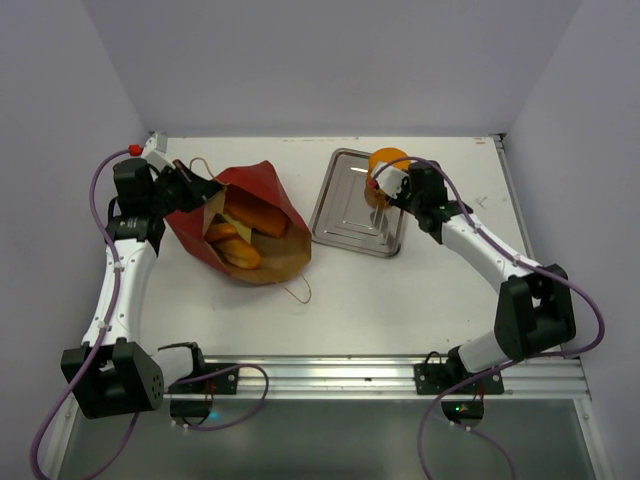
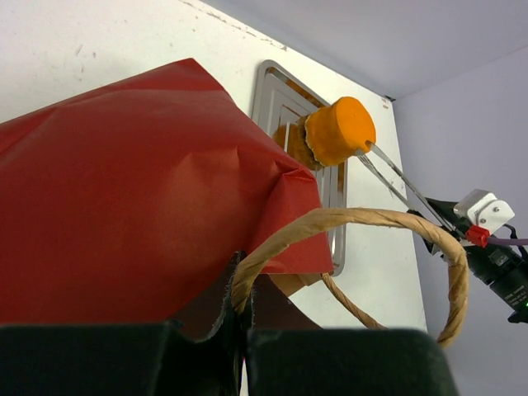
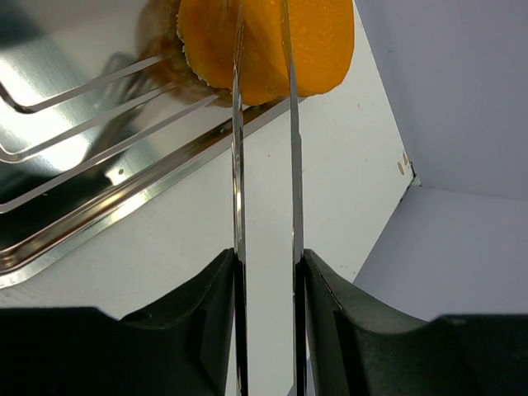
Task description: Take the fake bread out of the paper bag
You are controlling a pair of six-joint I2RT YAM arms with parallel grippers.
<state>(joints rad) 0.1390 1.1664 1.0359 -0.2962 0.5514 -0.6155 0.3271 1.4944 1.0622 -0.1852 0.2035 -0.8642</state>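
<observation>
1. Pale lilac walls (image 1: 320, 60) enclose a white worktop (image 1: 400, 300), with both arms reaching in from the near edge.
2. On the left half lies the paper bag (image 1: 262, 182), on its side, red outside and brown inside, its mouth turned toward the near edge.
3. Bread sits inside the bag: a baguette (image 1: 258, 218) and smaller rolls (image 1: 238, 252) beside it.
4. One cord handle (image 2: 355, 221) arches up just beyond the bag's rim.
5. At the bag's mouth, the left claw (image 1: 200, 190) is pressed together on the paper edge.
6. A metal tray (image 1: 345, 215) lies right of the bag, apart from it.
7. The right claw (image 1: 384, 175) pinches the round bun (image 3: 318, 41) between its thin fingers (image 3: 238, 165) at the tray's far rim.
8. I cannot tell whether the bun touches the metal.
</observation>
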